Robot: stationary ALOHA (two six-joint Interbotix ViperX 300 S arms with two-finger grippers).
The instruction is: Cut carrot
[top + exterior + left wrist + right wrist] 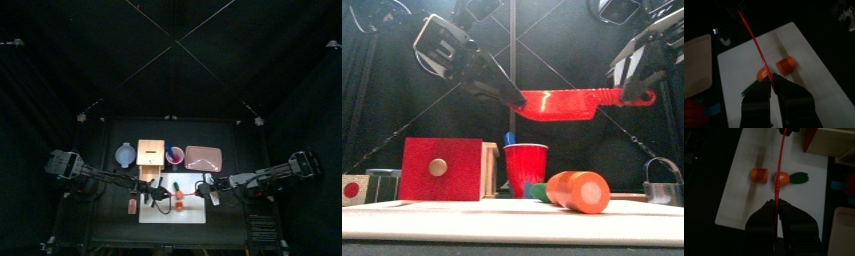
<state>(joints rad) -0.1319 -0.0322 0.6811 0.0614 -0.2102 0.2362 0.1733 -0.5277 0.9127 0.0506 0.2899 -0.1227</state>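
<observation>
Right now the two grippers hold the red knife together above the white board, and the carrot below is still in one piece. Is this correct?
Not quite. The carrot is already cut: the right wrist view shows a severed slice lying apart from it. The rest holds: the left gripper and right gripper hold the red knife above the white board.

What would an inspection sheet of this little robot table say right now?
Surface: white cutting board on the black table.
Job's things: carrot lies on the board in two pieces, the cut-off end apart from the green-tipped part; red knife is held in the air above it.
Clutter: red box and red cup behind the board.
Grippers: left gripper and right gripper each shut on one end of the knife.
Cables: black ones along both arms.
Surroundings: black curtains.
</observation>
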